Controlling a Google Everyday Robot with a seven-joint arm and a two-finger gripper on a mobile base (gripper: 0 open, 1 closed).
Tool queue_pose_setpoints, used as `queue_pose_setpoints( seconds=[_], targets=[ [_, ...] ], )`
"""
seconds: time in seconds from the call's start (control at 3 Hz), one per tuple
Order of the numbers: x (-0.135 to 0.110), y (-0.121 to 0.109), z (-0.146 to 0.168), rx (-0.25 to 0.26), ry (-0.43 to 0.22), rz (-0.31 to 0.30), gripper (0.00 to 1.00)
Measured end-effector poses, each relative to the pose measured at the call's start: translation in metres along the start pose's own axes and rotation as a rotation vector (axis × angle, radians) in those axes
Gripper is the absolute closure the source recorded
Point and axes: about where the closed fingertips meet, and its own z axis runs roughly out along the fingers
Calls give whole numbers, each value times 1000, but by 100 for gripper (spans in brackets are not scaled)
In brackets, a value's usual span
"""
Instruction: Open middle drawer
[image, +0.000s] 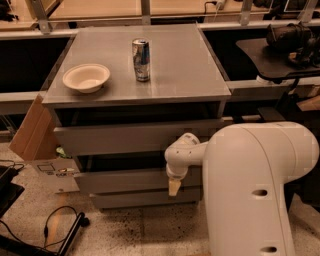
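Camera view: grey cabinet (175, 65); middle drawer (120, 181) second down, between taller and shorter fronts. Before its panel, right of centre, gripper (173, 187); cannot tell whether clenched or released. Better to catch the panel's upper edge and pull straight back, level.

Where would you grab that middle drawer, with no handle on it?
By the top edge of the middle drawer, coming from the front and slightly above. Its front is flat and handle-less, but a dark gap shows above it, probably leaving a lip to hook and pull. The gripper hangs pointing down before that front, right of its middle.
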Motion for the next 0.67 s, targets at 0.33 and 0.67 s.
queue_pose_setpoints(
  seconds=[0.33,0.67],
  targets=[
    [1,7,4,-37,10,2,45],
    [-4,49,-31,-148,140,22,76]
  ],
)
